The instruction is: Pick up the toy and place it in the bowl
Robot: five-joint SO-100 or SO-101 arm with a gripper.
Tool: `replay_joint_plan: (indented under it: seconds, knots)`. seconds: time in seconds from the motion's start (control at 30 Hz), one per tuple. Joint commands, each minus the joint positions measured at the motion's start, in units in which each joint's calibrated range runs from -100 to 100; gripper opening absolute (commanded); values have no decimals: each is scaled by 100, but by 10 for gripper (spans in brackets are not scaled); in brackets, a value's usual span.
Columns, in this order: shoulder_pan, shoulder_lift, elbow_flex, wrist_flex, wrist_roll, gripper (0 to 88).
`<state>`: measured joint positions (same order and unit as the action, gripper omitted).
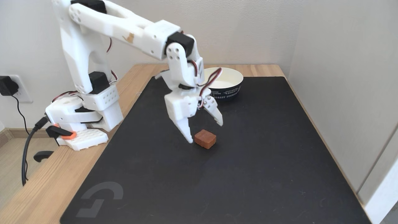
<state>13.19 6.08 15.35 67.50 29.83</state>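
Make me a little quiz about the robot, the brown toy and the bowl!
1. True or false: the toy is already inside the bowl.
2. What does the toy rest on? A) bare wood B) the black mat C) the bowl's rim
3. Fill in: the gripper has its jaws ____, with one fingertip next to the toy and the other raised above and behind it.

Key
1. False. The toy lies on the mat, nearer the camera than the bowl.
2. B
3. open
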Motion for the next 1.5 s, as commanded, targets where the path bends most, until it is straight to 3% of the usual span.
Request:
replay_joint_plan:
  seconds: [0.0,0.27,0.43,0.77,0.93,1.17,1.27,1.47]
  knots:
    - [-35,347,-179,-264,39,319]
    - [-35,880,-143,-340,33,295]
    - [-35,880,-134,-340,-14,18]
    - [-353,513,-431,-594,-24,22]
    - [-955,-987,-683,-695,-682,21]
    - [-2662,-2630,-116,-1305,-1861,21]
    - [-3523,-2738,723,-2414,-2294,21]
    - [-4376,-2738,2381,-4590,-2926,22]
